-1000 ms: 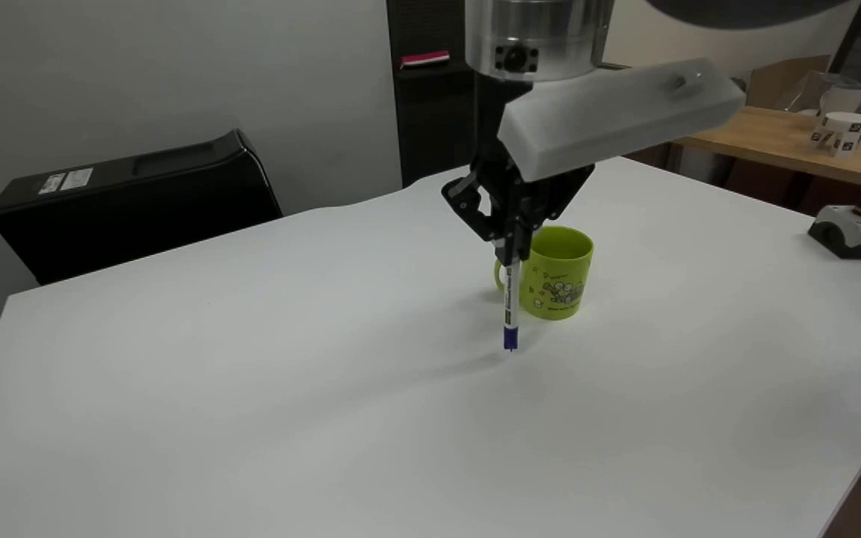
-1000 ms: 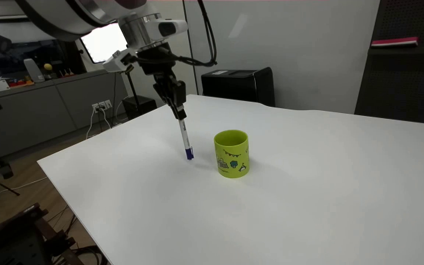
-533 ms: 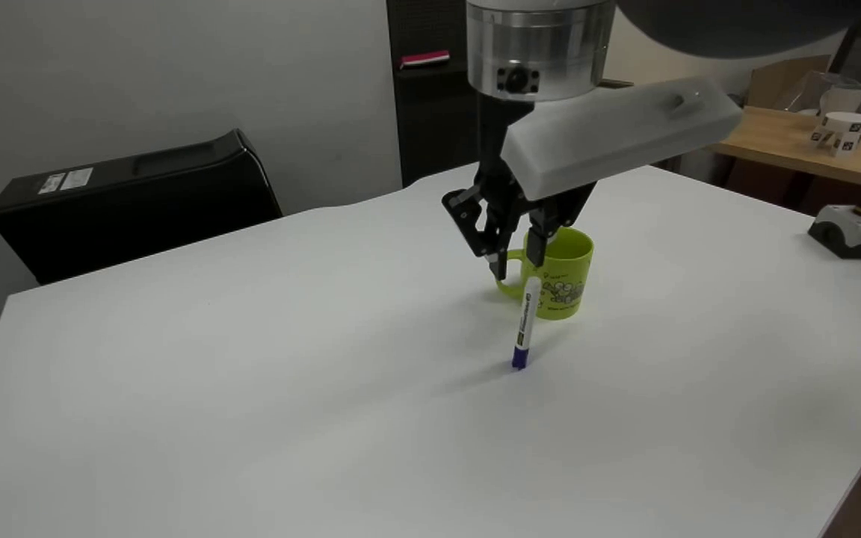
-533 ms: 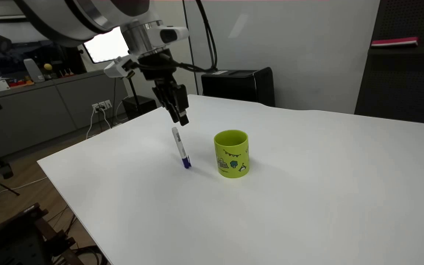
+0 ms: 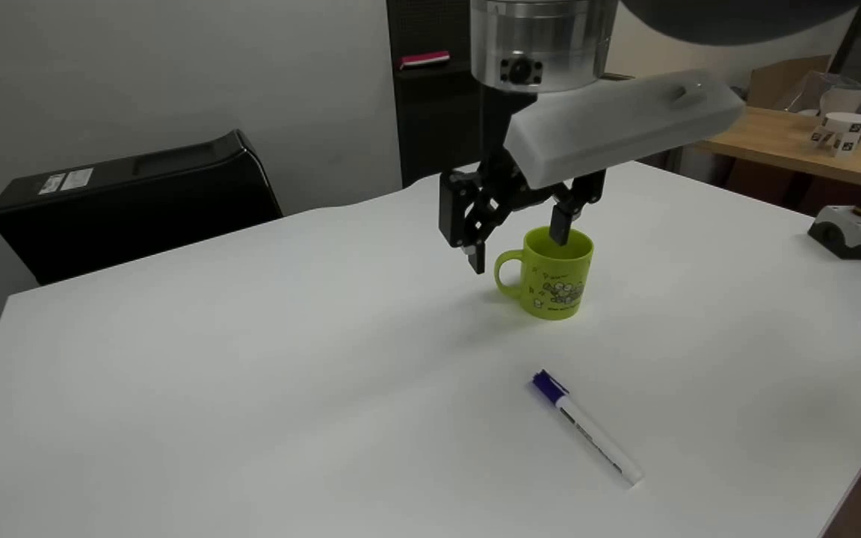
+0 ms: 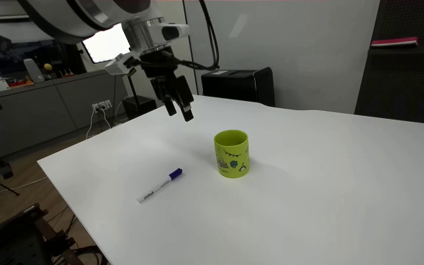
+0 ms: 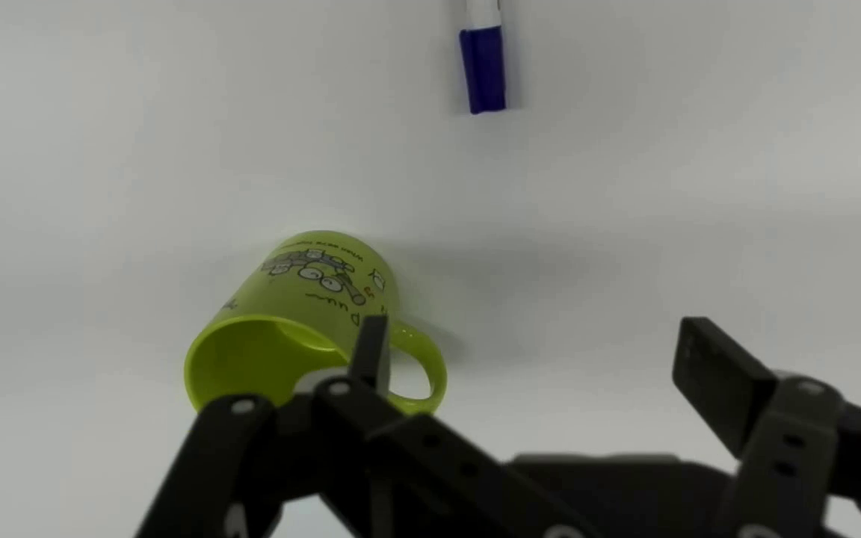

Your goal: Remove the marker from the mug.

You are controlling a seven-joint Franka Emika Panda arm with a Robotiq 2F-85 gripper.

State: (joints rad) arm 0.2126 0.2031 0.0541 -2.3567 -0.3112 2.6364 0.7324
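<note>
The marker (image 5: 587,432), white with a dark blue cap, lies flat on the white table in both exterior views. Its capped end points towards the lime-green mug (image 6: 232,158), which stands upright a short way off with nothing seen in it. In the wrist view only the cap end of the marker (image 7: 484,69) shows, at the top edge. My gripper (image 7: 537,340) is wide open and holds nothing. It hangs above the table by the handle side of the mug (image 7: 311,280); one finger (image 7: 371,351) covers part of the mug and handle in that view, apparently above them.
The white table (image 5: 251,388) carries everything; its near edge lies in front of the marker in an exterior view. A black box-shaped device (image 5: 139,205) stands behind the table by the wall. At the far side sits a grey-and-black button unit (image 5: 856,232).
The gripper has opened and let go of the marker, which stood tip down beneath it and has toppled over onto the table. The gripper dipped slightly, then rose a little. The mug has stayed put.
</note>
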